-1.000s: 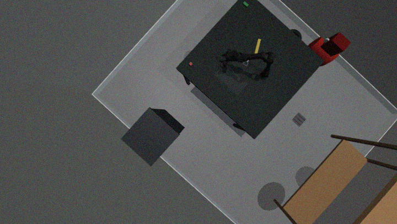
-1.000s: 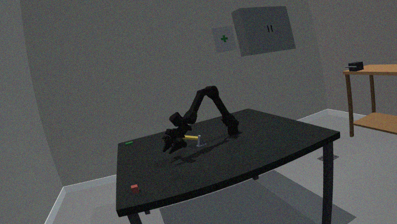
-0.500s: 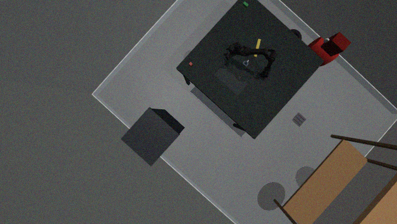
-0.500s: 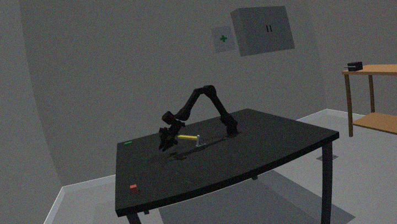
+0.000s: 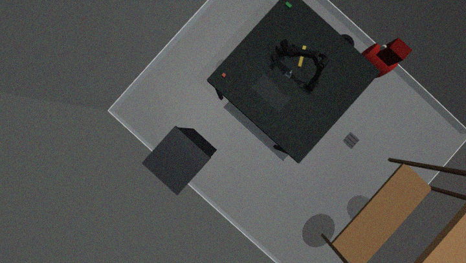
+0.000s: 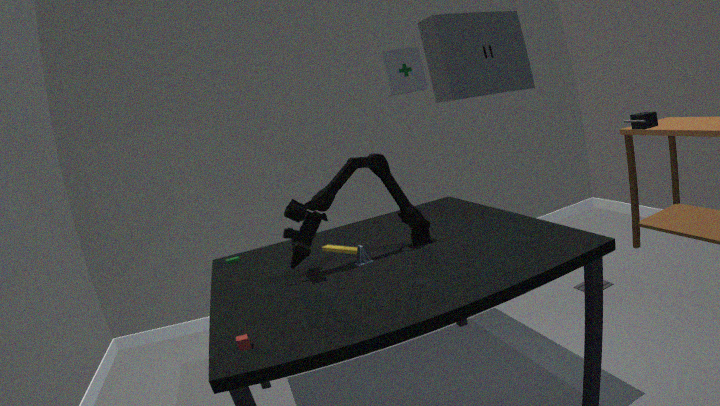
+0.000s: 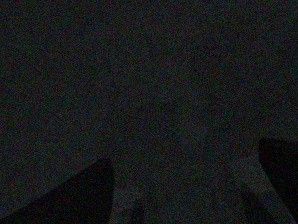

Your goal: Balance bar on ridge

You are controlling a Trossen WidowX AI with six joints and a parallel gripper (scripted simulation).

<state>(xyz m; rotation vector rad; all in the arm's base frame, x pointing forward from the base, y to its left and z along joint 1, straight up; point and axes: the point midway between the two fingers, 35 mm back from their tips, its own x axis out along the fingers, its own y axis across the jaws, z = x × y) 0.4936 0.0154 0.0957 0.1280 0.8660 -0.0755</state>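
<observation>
Bar (image 6: 339, 248), yellow, is seen near the middle of the dark surface (image 6: 453, 262), with one end near but not touching the small grey ridge (image 6: 363, 256) and the rest reaching out towards the claw; whether it lies flat or is tipped cannot be told. The claw (image 6: 296, 261) is pointed down just beside the bar's far end, its fingers held partly apart with nothing between them. In the wrist view only dark surface is shown, so the bar is not yet framed.

The step in hand is judged to be the approach for a grasp. It is best done by centring the claw over the bar's midpoint, fingers set across its narrow width, so that the later placement on the ridge can be balanced without regrasping.
</observation>
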